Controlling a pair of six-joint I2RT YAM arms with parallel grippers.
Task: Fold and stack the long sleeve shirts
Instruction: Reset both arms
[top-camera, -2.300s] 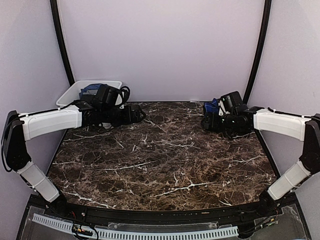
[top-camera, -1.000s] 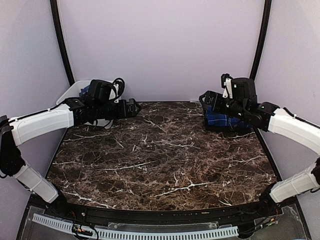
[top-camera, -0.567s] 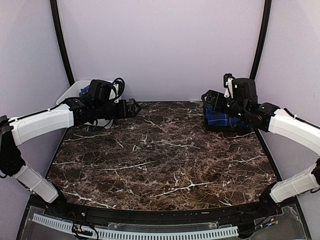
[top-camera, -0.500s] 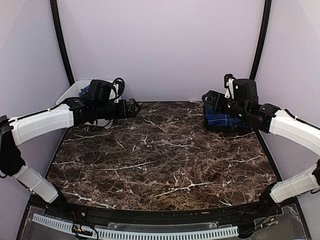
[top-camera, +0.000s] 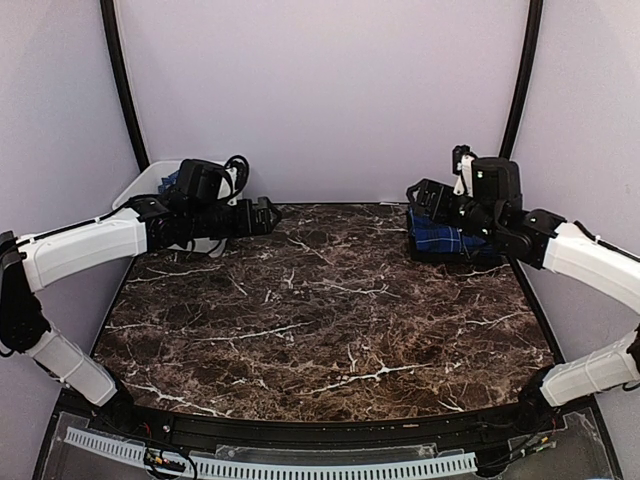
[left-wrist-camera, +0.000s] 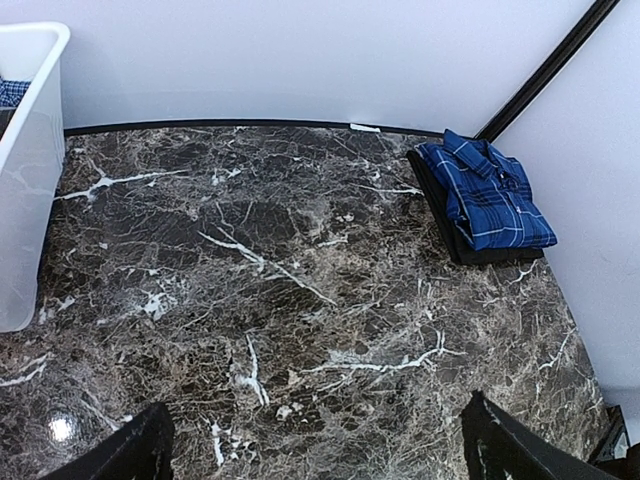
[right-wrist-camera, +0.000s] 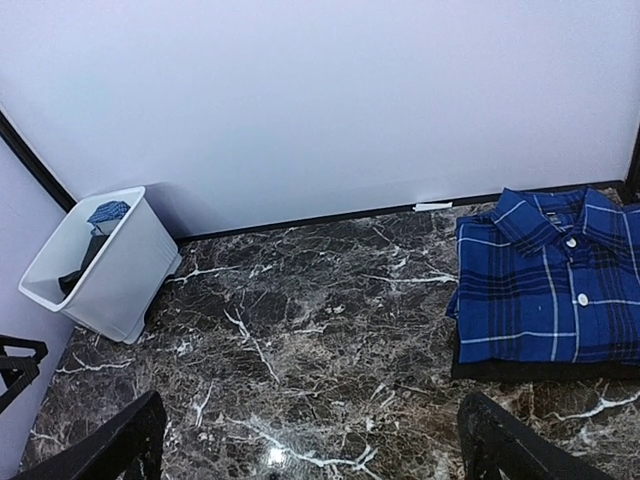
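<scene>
Brown marble veined in white forms the table, with the two arms rising from its near edge and reaching toward the far side. The left gripper hangs over the far left part of the table, pointing toward the middle. Its jaws stand wide apart and hold nothing; in the left wrist view its fingers show only at the lower corners, with marble between them. The right gripper hovers at the far right, above the shirts and not touching them, its jaws likewise spread fully and empty. Below it, in the far right corner, the plaid shirt lies folded with its collar toward the back wall and its white buttons up. It rests squarely on the folded black shirt, whose dark edge shows along the near and left sides. At the far left corner stands the tub, close to the wall, with a bit of blue checked cloth and something dark inside.
</scene>
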